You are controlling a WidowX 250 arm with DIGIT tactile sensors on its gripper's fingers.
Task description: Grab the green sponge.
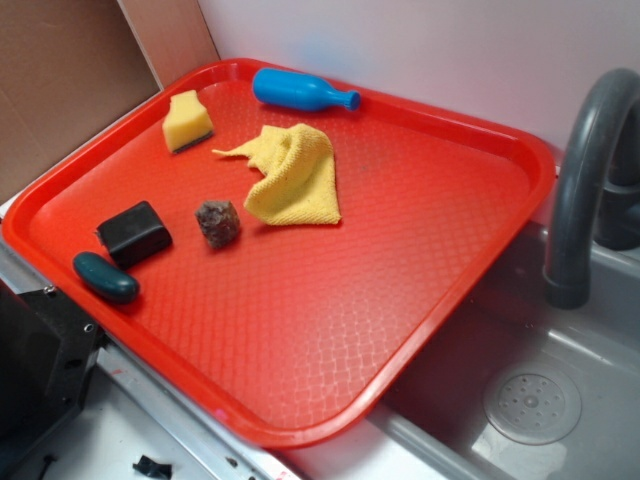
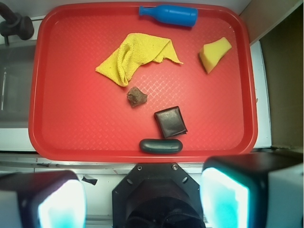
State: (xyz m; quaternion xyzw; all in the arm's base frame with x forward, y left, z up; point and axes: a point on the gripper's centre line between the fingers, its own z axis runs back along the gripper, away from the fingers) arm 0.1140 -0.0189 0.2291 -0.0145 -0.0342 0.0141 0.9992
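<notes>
No contact has been made: the pincer (image 2: 142, 199) is held spread, above the red tray's (image 2: 142, 142) near edge. The green sponge (image 2: 214, 53) lies at a far corner, beside the blue bottle (image 2: 168, 14); an approach is needed.

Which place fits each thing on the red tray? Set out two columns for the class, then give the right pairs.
Things:
1. green sponge
2. blue bottle
3. yellow cloth
4. black block

Places:
A. lying along the tray's back rim
B. beside the dark teal oval piece
C. in the tray's far left corner in the exterior view
D. crumpled next to the small brown lump

Pairs: 1-C, 2-A, 3-D, 4-B
</notes>
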